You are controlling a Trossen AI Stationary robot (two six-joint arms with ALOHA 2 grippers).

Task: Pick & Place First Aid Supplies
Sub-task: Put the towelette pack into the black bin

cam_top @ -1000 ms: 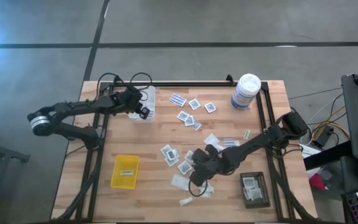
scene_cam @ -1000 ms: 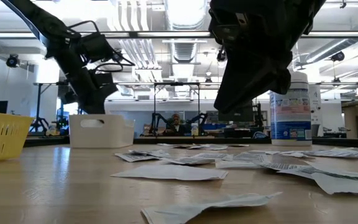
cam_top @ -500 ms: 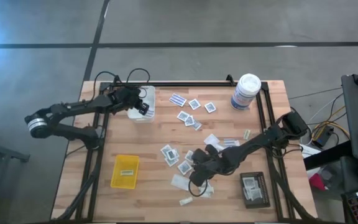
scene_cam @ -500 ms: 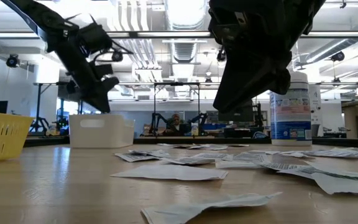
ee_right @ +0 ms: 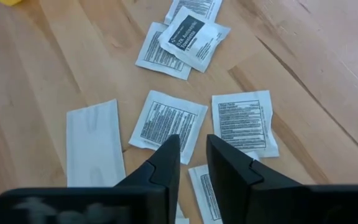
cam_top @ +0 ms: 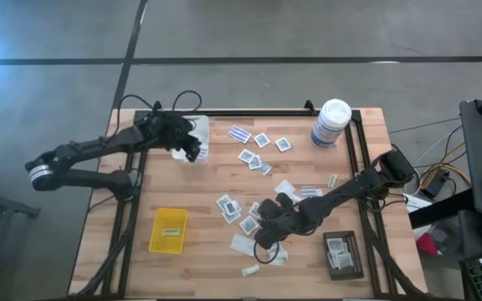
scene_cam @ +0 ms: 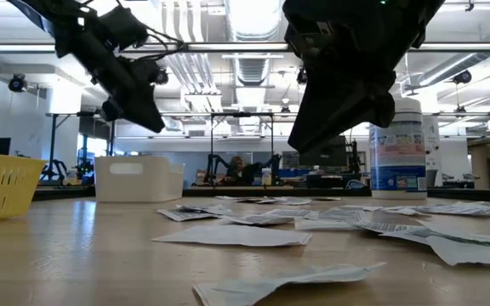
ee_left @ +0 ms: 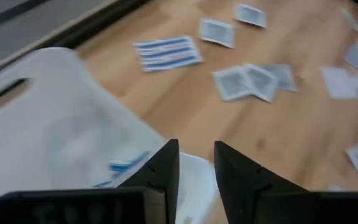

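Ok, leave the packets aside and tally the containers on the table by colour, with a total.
White tray: 1
Yellow tray: 1
Black tray: 1
White canister with a blue label: 1
Total: 4

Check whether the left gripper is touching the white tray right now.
Apart. In the low view the left gripper hangs well above the white tray, with open background between the fingertips and the tray's rim.
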